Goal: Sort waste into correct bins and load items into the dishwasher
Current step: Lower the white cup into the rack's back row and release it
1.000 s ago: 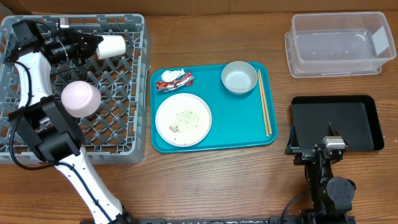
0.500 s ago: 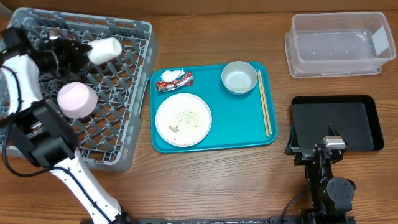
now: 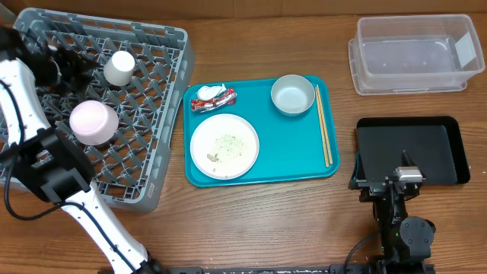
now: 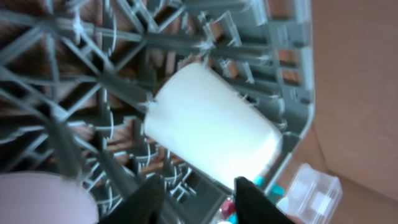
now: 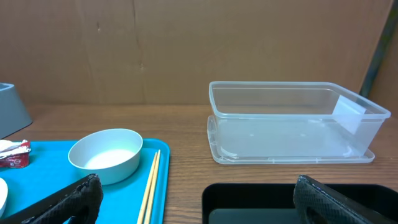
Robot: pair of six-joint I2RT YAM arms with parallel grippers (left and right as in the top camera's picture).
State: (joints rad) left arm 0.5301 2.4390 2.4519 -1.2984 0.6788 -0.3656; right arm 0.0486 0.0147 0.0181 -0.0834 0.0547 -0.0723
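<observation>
Now, the small white cup (image 3: 119,67) stands on end in the dishwasher (image 3: 156,46).
Long axis near upright; left gripper (image 4: 199,186) jaws parted, empty, beside it.

The left arm (image 3: 21,95) extended from the lower left of the overhead frame, ran up the left edge and bent right near the upper left corner. The left gripper (image 3: 76,65) pointed right with its jaws partly apart. Its two dark fingers (image 4: 146,199) showed at the bottom edge of the wrist view. The right arm (image 3: 402,228) sat folded at the lower right. The right gripper (image 3: 396,181) pointed toward the top of the frame, jaws wide apart.
</observation>
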